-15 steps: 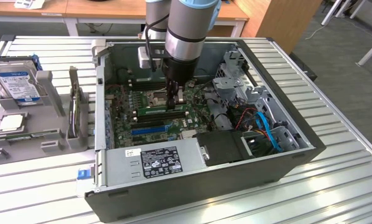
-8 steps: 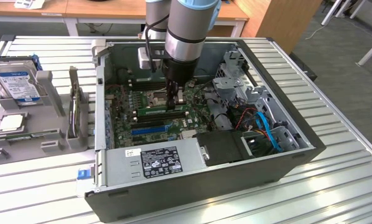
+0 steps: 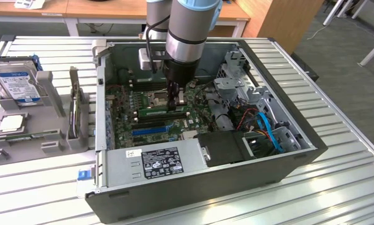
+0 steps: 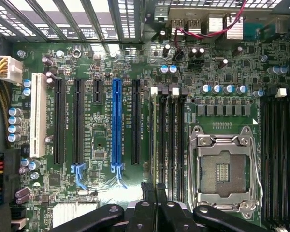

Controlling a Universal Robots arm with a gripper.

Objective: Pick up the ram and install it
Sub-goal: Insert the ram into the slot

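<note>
— So, is the gripper [image 3: 174, 104] actually holding anything?
— Yep, jaws pinched tight on the ram [image 3: 154, 112], mid-frame, edge-down at the black memory slots [image 3: 153, 120], just under the CPU socket [image 3: 154, 97], inside the open PC case [image 3: 287, 154].

You are losing the arm [image 3: 185, 33] past the top edge, and the case [image 3: 205, 192] is running off the bottom edge. The pincer [image 3: 176, 108] is covering part of the ram [image 3: 154, 112]. The label [image 3: 160, 161] print is showing too small for you to read.
</note>
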